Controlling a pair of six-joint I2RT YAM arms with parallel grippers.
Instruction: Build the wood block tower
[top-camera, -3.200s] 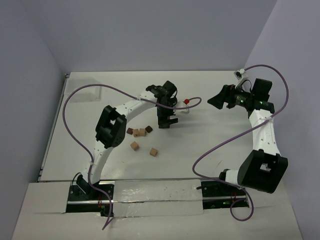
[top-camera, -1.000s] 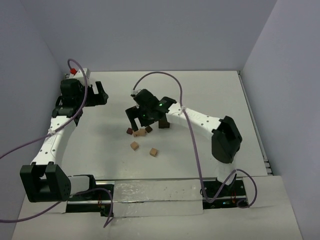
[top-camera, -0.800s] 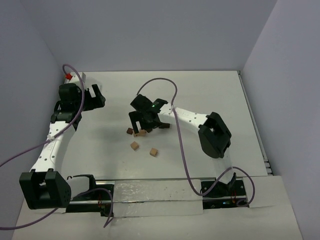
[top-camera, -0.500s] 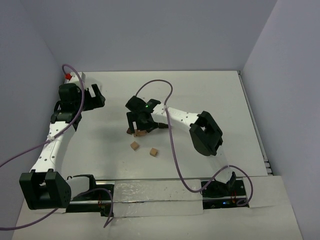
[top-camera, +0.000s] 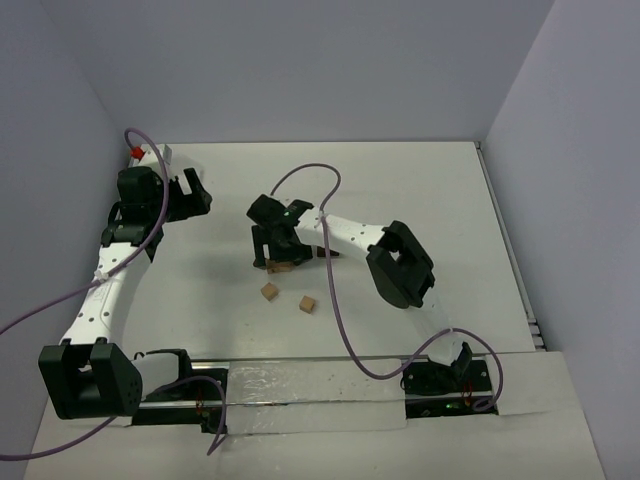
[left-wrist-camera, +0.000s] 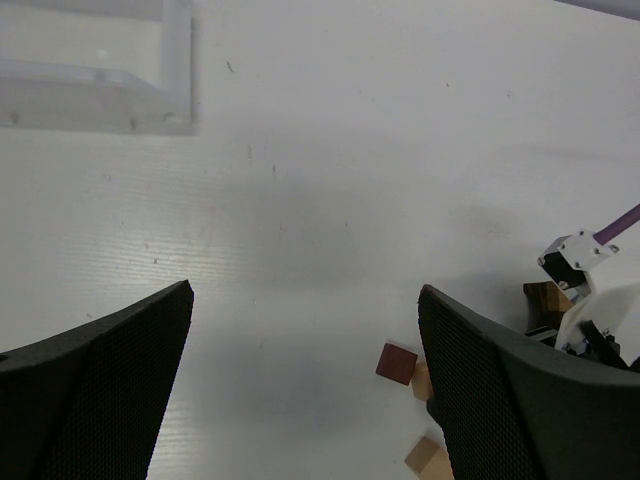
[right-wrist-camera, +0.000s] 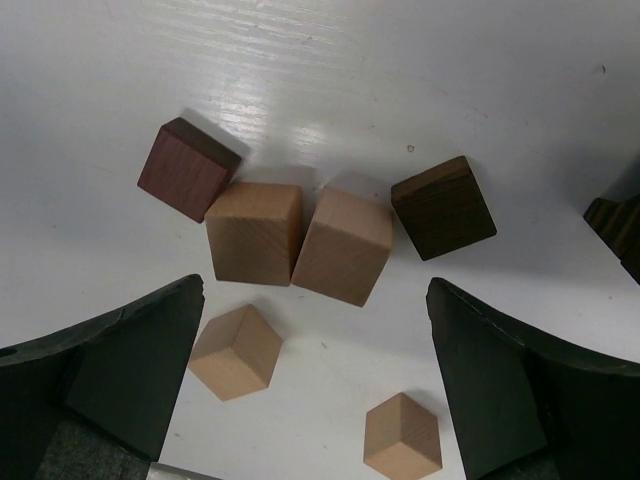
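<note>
The tan wood blocks (right-wrist-camera: 254, 233) are bare, matt timber with fine visible grain; the dark brown blocks (right-wrist-camera: 443, 207) are likewise matt. The white surface (right-wrist-camera: 450, 60) shows brushed streaks and a faint sheen. The left end effector (left-wrist-camera: 305, 292) has black fingers (left-wrist-camera: 480, 390) with a matt, cross-hatched texture. The container (left-wrist-camera: 175, 70) is clear, smooth plastic.

Right tool (right-wrist-camera: 312, 300) spread, left tool (left-wrist-camera: 305, 295) spread

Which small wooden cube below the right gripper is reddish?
The reddish-brown wooden cube at the row's left end in the right wrist view; the other dark cube is blackish brown.
</note>
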